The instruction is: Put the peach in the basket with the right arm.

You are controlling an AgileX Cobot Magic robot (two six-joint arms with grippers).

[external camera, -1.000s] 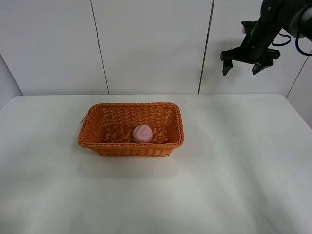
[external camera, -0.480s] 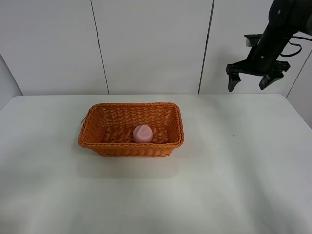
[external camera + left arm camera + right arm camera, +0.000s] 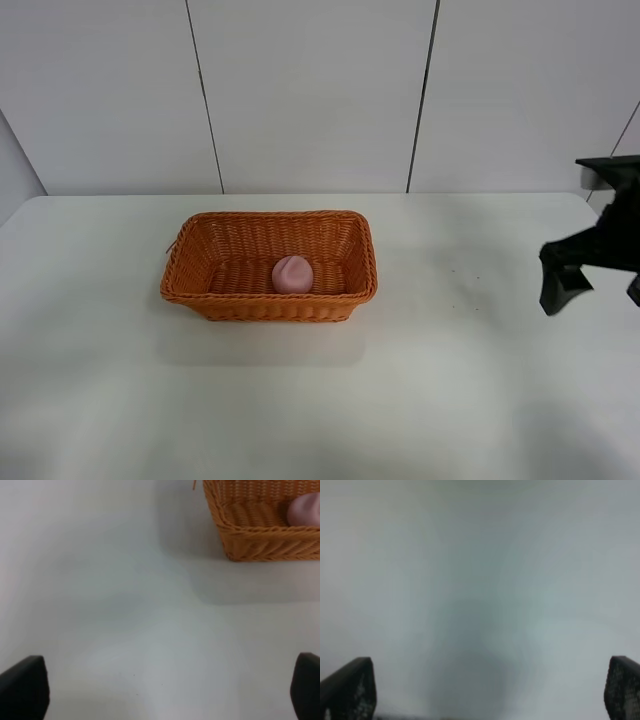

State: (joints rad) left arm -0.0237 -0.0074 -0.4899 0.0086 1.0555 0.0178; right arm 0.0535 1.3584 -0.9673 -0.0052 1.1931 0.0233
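Observation:
The pale-pink peach (image 3: pixel 292 273) lies inside the orange-brown wicker basket (image 3: pixel 268 305), near its front wall, in the middle of the white table. My right gripper (image 3: pixel 597 288) hangs open well above the table at the far right, well away from the basket and holding nothing. In the right wrist view the right gripper (image 3: pixel 485 690) shows only bare table between its spread fingertips (image 3: pixel 347 687). The left gripper (image 3: pixel 164 690) is open over bare table, with the basket (image 3: pixel 270 545) and the peach (image 3: pixel 305 509) ahead of it. The exterior view does not show the left arm.
The white table (image 3: pixel 330 400) stretches around the basket on all sides. A white panelled wall (image 3: pixel 310 90) stands right behind the table's far edge. The table's right edge is close to the right gripper.
The right arm has come forward from near the back wall, still well above the table at the far right, gripper still open. Basket and peach have not moved.

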